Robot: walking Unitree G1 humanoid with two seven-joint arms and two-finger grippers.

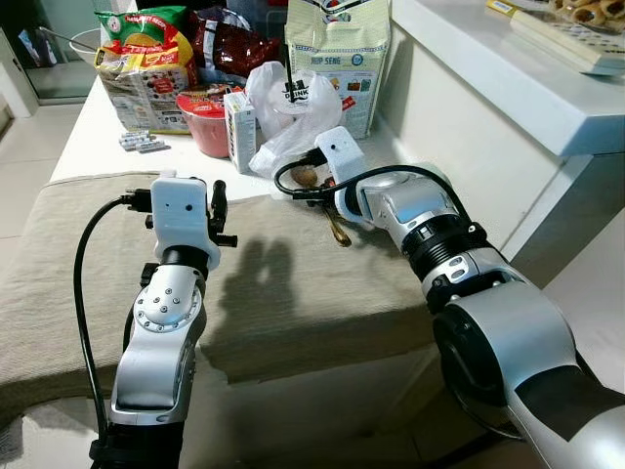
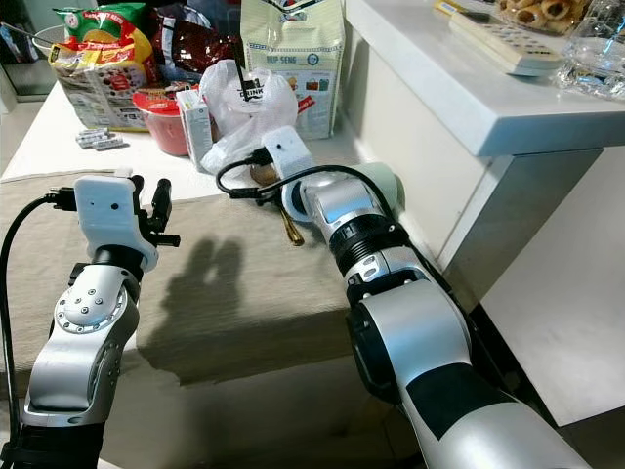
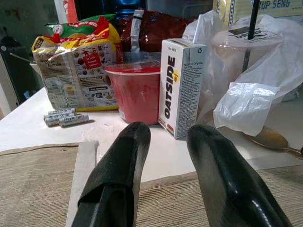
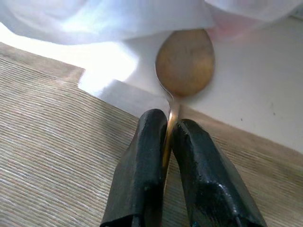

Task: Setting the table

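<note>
On the left, the left gripper (image 1: pixel 217 210) hovers over the beige woven cloth runner (image 1: pixel 88 264) that covers the near part of the white desk (image 1: pixel 83 132), its two black fingers (image 3: pixel 118 175) spread apart with nothing between them. From it, at about twelve o'clock, stand a red plastic tub (image 3: pixel 137 97) and, just beside that, a tall white Oatside carton (image 3: pixel 181 85); at ten o'clock lie a printed snack bag (image 3: pixel 78 71) and some small grey batteries (image 3: pixel 66 117).

Further right, at about one o'clock from the left gripper, a crumpled white plastic bag (image 1: pixel 293 122) wraps a lidded drink cup with a dark straw (image 3: pixel 253 19).

The task's thing, a slim brass-coloured metal spoon (image 4: pixel 185 64), lies at the far edge of the runner: its oval bowl rests on the bare desk right by the plastic bag, its thin handle runs back over the cloth. The right gripper (image 4: pixel 169 124) is pressed together on that handle, pinching it close behind the bowl.

The spoon looks light, rigid and smooth, so it could slip or swivel between the fingers. A hold nearer mid-handle would probably balance it better; the present pinch near the neck seems workable, provided it is lifted clear of the bag without snagging.
</note>
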